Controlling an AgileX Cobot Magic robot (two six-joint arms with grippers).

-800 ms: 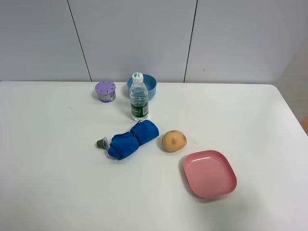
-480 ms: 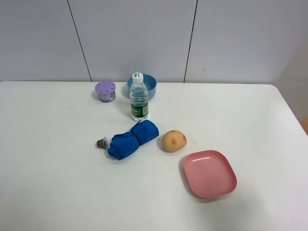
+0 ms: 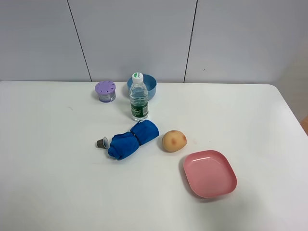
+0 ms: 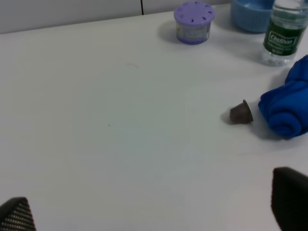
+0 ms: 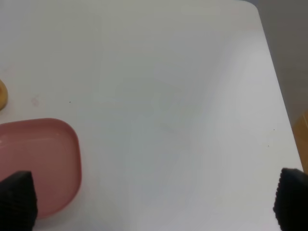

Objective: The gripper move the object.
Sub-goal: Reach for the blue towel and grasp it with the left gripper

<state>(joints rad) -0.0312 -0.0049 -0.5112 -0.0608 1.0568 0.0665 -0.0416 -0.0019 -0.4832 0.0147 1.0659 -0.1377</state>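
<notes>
On the white table (image 3: pixel 57 159) lie a rolled blue cloth (image 3: pixel 132 139), a small brown capsule (image 3: pixel 102 143) touching its left end, a yellow-orange potato-like fruit (image 3: pixel 173 140) and an empty pink plate (image 3: pixel 210 173). A water bottle (image 3: pixel 138 97) stands upright behind the cloth. Neither arm shows in the high view. My left gripper (image 4: pixel 154 211) is open and empty, well short of the capsule (image 4: pixel 240 113) and cloth (image 4: pixel 286 108). My right gripper (image 5: pixel 154 199) is open and empty, with the pink plate (image 5: pixel 38 161) beside one fingertip.
A purple lidded pot (image 3: pixel 105 90) and a blue bowl (image 3: pixel 148 84) stand at the back, the bowl just behind the bottle. The table's right edge (image 5: pixel 284 110) runs close to my right gripper. A grey panelled wall (image 3: pixel 144 38) stands behind the table.
</notes>
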